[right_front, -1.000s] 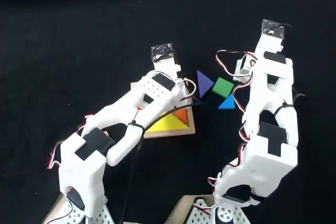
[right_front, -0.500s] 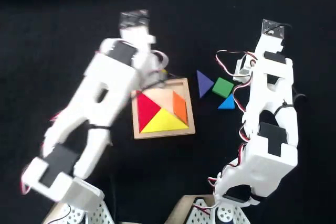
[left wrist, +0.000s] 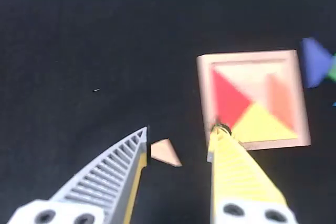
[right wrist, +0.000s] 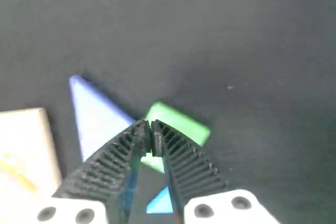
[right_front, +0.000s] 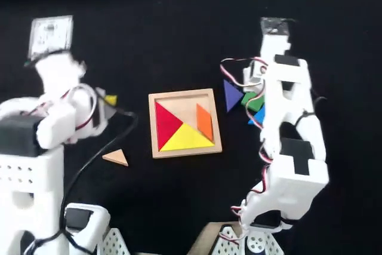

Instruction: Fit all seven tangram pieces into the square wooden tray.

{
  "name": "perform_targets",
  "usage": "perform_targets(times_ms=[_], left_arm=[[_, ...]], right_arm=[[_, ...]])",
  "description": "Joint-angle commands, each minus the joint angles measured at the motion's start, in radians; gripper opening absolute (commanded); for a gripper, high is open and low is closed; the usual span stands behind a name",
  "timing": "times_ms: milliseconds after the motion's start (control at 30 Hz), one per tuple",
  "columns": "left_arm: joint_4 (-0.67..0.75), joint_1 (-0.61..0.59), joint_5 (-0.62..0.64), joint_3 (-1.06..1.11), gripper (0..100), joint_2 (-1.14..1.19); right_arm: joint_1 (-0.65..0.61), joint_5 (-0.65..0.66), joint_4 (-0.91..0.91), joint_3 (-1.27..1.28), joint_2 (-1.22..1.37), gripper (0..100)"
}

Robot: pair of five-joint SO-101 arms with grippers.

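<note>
**High view:** L arm (right_front: 57, 97) is pulling clear of the wooden tray (right_front: 182, 93). 1 s ago it was lying across the tray; now it is sitting well off to the tray's left. A tan triangle (right_front: 116, 158) is now showing on the tabletop (right_front: 179, 40) left of the tray, apart from it. R arm (right_front: 286, 88) is shifting in over the loose pieces and is now covering part of the green square (right_front: 255, 103) and the blue triangle (right_front: 253, 118). The purple triangle (right_front: 231, 95) is lying just beside the tray's right rim. The tray is holding a red triangle (right_front: 166, 120), a yellow triangle (right_front: 186, 140) and an orange parallelogram (right_front: 205, 122). So 3 are in and 4 are still out; approx. halfway, by my reckoning.

**L wrist view:** L hand (left wrist: 178, 132) is hanging partly open and holding nothing. The tan triangle is lying on the tabletop in the gap between its fingers, nearer the grey one, w/ no contact I can make out. The hand is well above it, not lined up for a pick.

**R wrist view:** R hand (right wrist: 150, 125) is hovering w/ fingers pressed together, pinching nothing. Its tips are pointing at the near edge of the green square, btwn it and the purple triangle. Whether they are touching it I cannot tell.
</note>
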State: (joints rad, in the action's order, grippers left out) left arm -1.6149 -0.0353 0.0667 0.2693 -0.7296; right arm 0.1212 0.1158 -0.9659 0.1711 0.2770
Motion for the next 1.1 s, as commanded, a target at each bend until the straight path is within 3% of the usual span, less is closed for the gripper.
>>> perform_targets(times_ms=[0, 200, 333, 633, 867, 1067], left_arm=[[0.175, -0.111, -0.124, 0.295, 19, -0.087], [0.557, -0.272, -0.230, 0.725, 19, -0.189], [0.743, -0.328, -0.210, 0.911, 19, -0.221], [0.829, -0.423, -0.133, 0.943, 19, -0.143], [0.941, -0.441, -0.137, 0.908, 19, 0.077], [0.944, -0.443, -0.138, 0.823, 19, 0.250]], right_arm=[[-0.091, 0.028, -0.058, -0.007, -0.031, 1.1], [-0.212, 0.100, -0.083, 0.028, -0.065, 1.1], [-0.279, 0.153, -0.083, 0.065, -0.070, 1.1], [-0.327, 0.180, 0.021, 0.054, -0.058, 1.1], [-0.328, 0.184, 0.044, 0.012, -0.002, 1.1], [-0.373, 0.186, 0.043, -0.058, 0.084, 1.1]])
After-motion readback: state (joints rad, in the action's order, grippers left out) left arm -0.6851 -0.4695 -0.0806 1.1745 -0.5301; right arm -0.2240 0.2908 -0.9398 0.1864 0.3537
